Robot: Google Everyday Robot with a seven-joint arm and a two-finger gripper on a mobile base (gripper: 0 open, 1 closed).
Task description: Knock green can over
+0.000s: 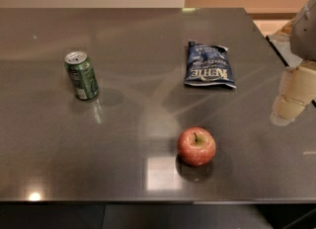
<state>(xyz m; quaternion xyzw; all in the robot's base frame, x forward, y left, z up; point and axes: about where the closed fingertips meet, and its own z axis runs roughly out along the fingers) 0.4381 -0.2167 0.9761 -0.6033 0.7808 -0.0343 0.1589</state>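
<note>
The green can [81, 75] stands upright on the left part of the dark table [123, 139]. It has a silver top with a pull tab and a pale label panel facing the camera. My gripper [292, 96] hangs at the right edge of the view, above the table's right side. It is far to the right of the can, with about half the width of the table between them, and it holds nothing that I can see.
A dark blue crisp bag [209, 65] lies flat at the back right of the table. A red apple [196, 146] sits near the front, right of centre. The table's front edge runs along the bottom and its right edge lies near the gripper.
</note>
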